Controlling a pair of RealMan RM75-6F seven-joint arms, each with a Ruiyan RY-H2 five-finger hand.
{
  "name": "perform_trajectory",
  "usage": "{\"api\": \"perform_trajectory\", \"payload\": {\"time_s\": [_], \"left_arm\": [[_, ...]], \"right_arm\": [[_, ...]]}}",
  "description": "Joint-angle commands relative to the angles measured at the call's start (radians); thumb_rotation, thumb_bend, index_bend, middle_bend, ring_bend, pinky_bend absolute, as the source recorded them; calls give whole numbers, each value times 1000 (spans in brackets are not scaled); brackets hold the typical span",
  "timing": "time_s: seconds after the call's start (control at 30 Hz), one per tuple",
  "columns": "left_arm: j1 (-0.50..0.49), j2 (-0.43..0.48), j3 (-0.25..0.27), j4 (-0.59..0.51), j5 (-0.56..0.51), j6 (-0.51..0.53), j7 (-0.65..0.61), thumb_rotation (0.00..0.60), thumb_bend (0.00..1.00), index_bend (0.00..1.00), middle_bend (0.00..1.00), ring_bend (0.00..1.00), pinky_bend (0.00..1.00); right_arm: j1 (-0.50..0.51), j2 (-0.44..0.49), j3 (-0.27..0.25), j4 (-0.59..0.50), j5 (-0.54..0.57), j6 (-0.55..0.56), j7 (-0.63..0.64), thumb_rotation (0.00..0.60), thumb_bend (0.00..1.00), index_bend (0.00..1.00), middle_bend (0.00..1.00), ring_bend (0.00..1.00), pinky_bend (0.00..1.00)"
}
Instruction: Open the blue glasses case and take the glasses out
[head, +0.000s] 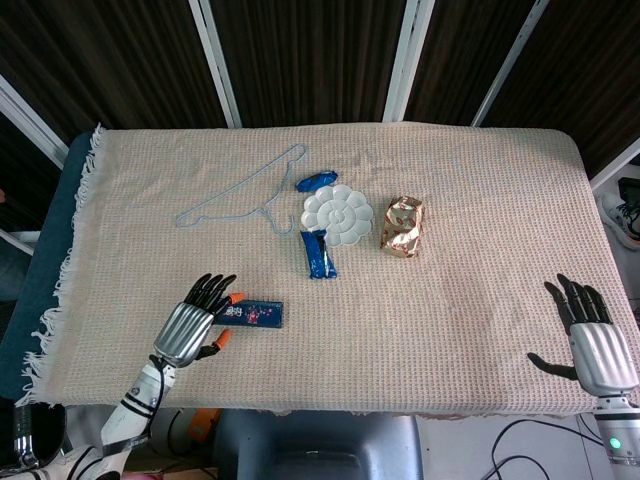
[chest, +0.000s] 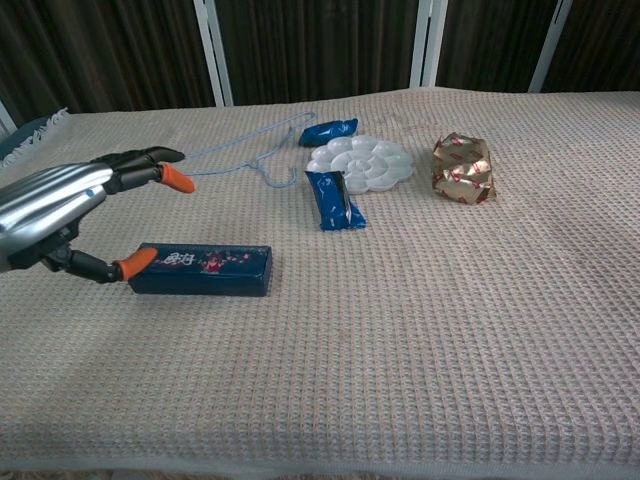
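The blue glasses case (head: 251, 314) (chest: 205, 270) lies shut and flat on the woven cloth, left of centre near the front edge. My left hand (head: 194, 325) (chest: 62, 208) hovers over its left end with fingers spread and orange tips forward; the thumb tip sits just by the case's left end. It holds nothing. My right hand (head: 594, 341) stays at the front right corner, fingers spread, empty; the chest view does not show it. No glasses are visible.
A light blue wire hanger (head: 245, 198) lies at back left. A white flower-shaped palette (head: 338, 212), two blue snack packets (head: 318, 253) (head: 316, 181) and a gold foil packet (head: 403, 226) sit behind centre. The cloth (head: 480, 200) covers most of the table.
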Motion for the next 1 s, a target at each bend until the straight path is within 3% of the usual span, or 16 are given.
{"api": "perform_trajectory", "payload": {"time_s": [0.03,0.43,1.0], "left_arm": [[-18,-22,2,10,-11,-15,13,600,377,231,35,0,0],[-83,-122,-1,108,-82,-83,10,600,377,271,38,0,0],[-134,-184,-7,199,-153,-122,21,600,377,318,48,0,0]], "right_arm": [[2,5,2,-1,4,-3,9,600,176,0,0,0,0],[-6,12,7,0,11,8,27,600,176,0,0,0,0],[-3,31,0,1,1,-5,67,600,176,0,0,0,0]]}}
